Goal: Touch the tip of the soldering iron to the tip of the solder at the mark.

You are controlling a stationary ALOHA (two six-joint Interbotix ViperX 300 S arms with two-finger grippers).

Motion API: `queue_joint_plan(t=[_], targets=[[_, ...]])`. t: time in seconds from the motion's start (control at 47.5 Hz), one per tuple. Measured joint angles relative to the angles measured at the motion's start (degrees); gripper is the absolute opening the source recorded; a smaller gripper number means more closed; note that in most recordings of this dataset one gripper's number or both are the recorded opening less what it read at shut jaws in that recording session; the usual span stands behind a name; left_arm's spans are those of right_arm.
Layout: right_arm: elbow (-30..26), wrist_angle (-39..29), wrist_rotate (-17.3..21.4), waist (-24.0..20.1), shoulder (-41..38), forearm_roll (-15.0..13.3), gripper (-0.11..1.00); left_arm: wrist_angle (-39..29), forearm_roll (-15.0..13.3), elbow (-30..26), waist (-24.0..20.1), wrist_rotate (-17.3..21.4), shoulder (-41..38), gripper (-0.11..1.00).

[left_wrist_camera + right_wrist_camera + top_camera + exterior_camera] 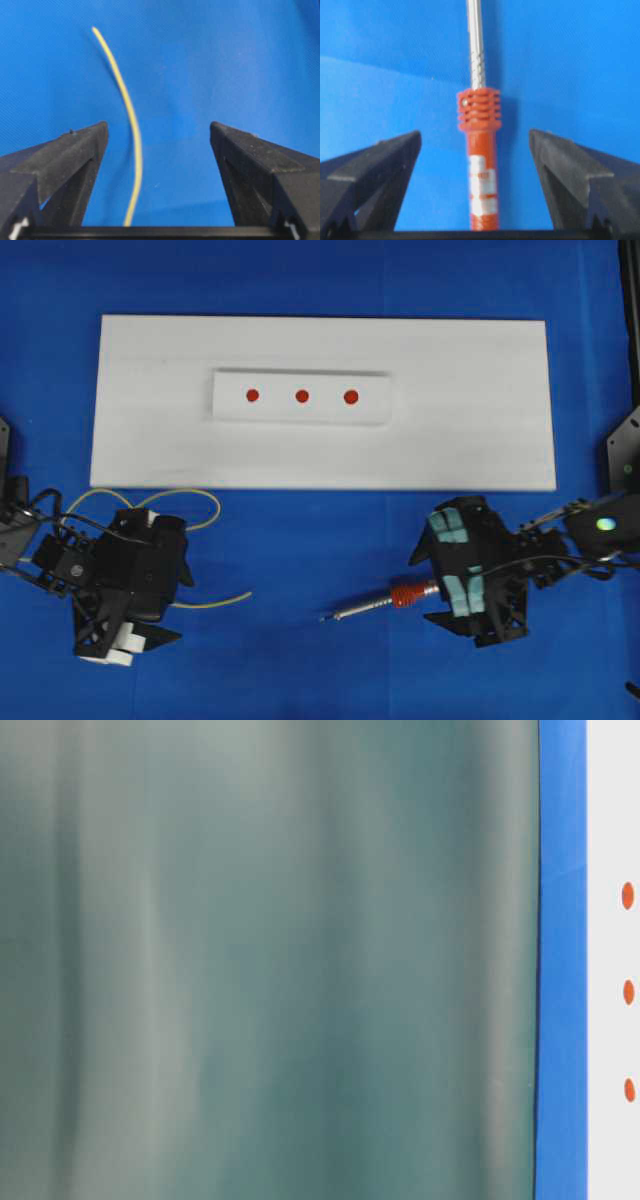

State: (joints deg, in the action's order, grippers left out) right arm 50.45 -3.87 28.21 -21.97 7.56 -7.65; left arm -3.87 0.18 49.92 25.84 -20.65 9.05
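The soldering iron (378, 604) lies on the blue cloth, its red-orange collar (403, 594) toward my right gripper (432, 586) and its thin metal shaft pointing left. In the right wrist view the iron's body (481, 165) lies between the wide-apart fingers, touching neither, so that gripper (475, 134) is open. The solder (215, 601), a thin yellowish wire, runs right from my left gripper (176, 585) and loops behind it. In the left wrist view the solder (132, 120) passes between the spread fingers, nearer the left one, untouched; that gripper (159, 127) is open. Three red marks (301, 395) sit on the white board's raised strip.
The white board (480, 430) lies across the far half of the blue cloth. In the table-level view a blurred grey-green surface (270, 960) fills most of the picture, leaving only a blue strip and the board's edge with the red marks (628, 991) at the right.
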Motion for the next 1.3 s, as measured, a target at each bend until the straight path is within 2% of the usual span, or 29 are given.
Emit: queue_joint_plan(t=[0.147, 0.316, 0.4, 0.589, 0.737, 0.989, 1.116, 1.305], targets=[[-1.2, -7.6, 0.0, 2.5, 9.1, -4.9, 0.84, -5.5, 0.0, -0.1, -4.0, 5.4, 7.8, 0.76], [-1.3, -13.0, -0.1, 7.6, 18.5, -10.5, 0.84, -7.6, -0.1, 0.7, -10.5, 12.4, 15.9, 0.76], [-0.9, -14.5, 0.0, 11.0, 23.4, -12.5, 0.84, -7.6, 0.0, 1.3, -13.8, 15.3, 20.4, 0.76], [1.8, -15.6, -0.1, 15.6, 34.9, -15.6, 0.83, -7.7, 0.0, 4.7, -18.5, 21.3, 31.0, 0.76], [4.0, -16.9, -0.1, 16.0, 42.7, -17.1, 0.83, -7.7, 0.0, 7.9, -21.4, 23.1, 40.3, 0.76], [11.0, -16.3, 0.5, 16.9, 53.2, -18.0, 0.83, -7.5, 0.0, 15.9, -25.2, 22.9, 53.8, 0.76], [14.9, -13.4, 0.7, 17.9, 55.9, -18.0, 0.83, -7.4, 0.0, 20.4, -25.7, 22.7, 60.0, 0.76], [20.4, -6.6, 0.8, 20.3, 56.0, -17.8, 0.83, -7.4, 0.0, 25.5, -25.8, 22.1, 66.3, 0.76]])
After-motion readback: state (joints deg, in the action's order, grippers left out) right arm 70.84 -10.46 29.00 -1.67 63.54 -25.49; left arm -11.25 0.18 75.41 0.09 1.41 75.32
